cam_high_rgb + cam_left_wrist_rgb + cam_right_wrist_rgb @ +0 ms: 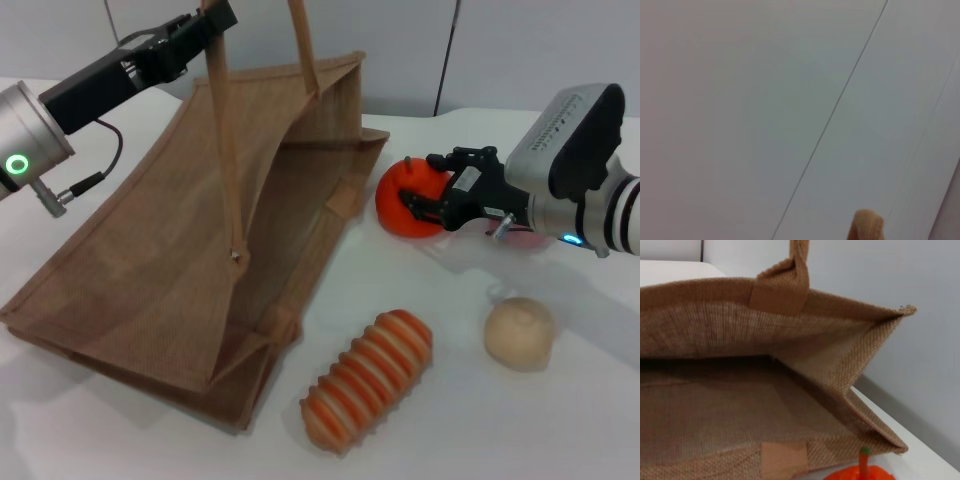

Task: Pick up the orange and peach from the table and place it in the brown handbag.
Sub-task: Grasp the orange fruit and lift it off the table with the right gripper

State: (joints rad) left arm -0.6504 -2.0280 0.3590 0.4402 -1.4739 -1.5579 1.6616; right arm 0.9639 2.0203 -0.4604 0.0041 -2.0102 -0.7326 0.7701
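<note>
The orange is between the open fingers of the right gripper on the table, just beside the mouth of the brown handbag. The peach is mostly hidden behind that arm. Gripping, lifting and carrying into the bag is called for next. A handle is held up by the left gripper, fingers closed. Small writing is seen on the right arm.

Bright, even light; soft shadows under the brown handbag; left wrist view blurred.
</note>
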